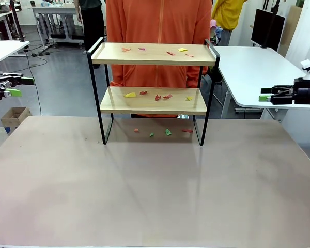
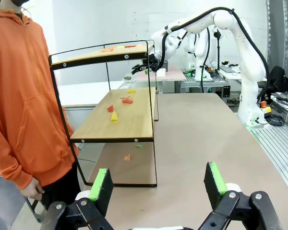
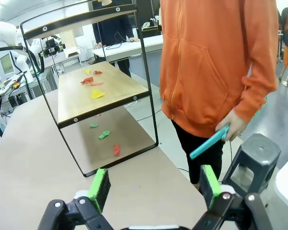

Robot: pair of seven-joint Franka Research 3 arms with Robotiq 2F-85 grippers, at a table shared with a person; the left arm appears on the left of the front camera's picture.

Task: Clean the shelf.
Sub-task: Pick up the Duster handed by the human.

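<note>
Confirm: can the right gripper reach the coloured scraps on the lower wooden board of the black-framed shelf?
Likely yes. The right gripper hangs open off the shelf's right side, nothing between; the lower board is open at front. The top board limits headroom over the scraps.

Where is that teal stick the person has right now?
In the right wrist view, the teal stick is held in the person's hand at their side, picture-right of the shelf and beside a grey stool.

No legible text, labels, brands or numbers on shelf (image 1: 154,53), desk (image 1: 144,181) or clothing.
</note>
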